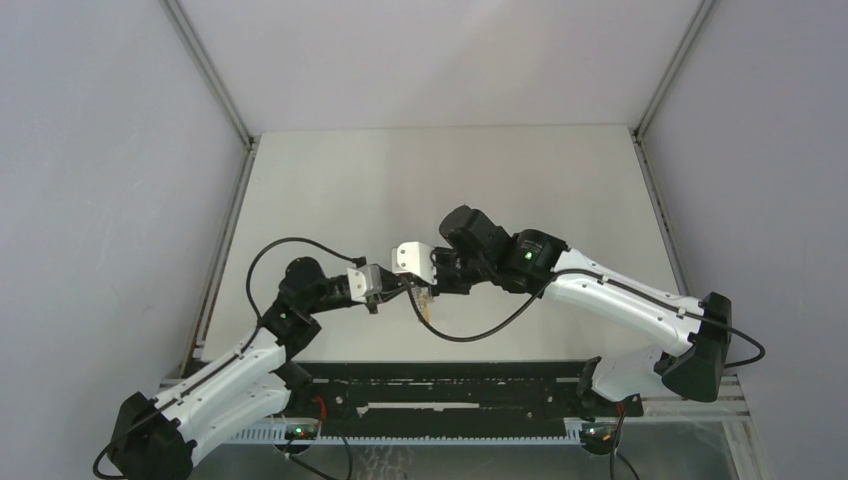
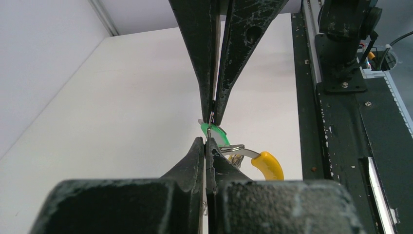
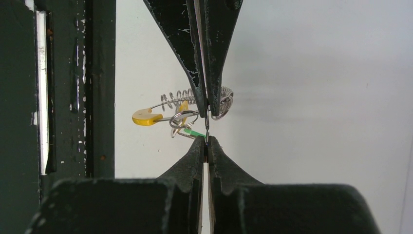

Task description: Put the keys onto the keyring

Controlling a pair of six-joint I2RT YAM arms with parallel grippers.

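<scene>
Left gripper [image 2: 206, 148] on keyring [image 3: 173, 99], right gripper [image 3: 207, 145] on key [image 2: 217, 134], table [image 1: 500, 170] open beyond

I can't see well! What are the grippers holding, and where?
The left gripper pinches the keyring by its rim; the right gripper seems to pinch the green key by its head. The yellow key hangs.

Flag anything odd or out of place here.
Nothing spilled or broken. The left gripper is shut on the keyring and the right gripper on the green key, tip to tip; the yellow key dangles sideways beside them.
</scene>
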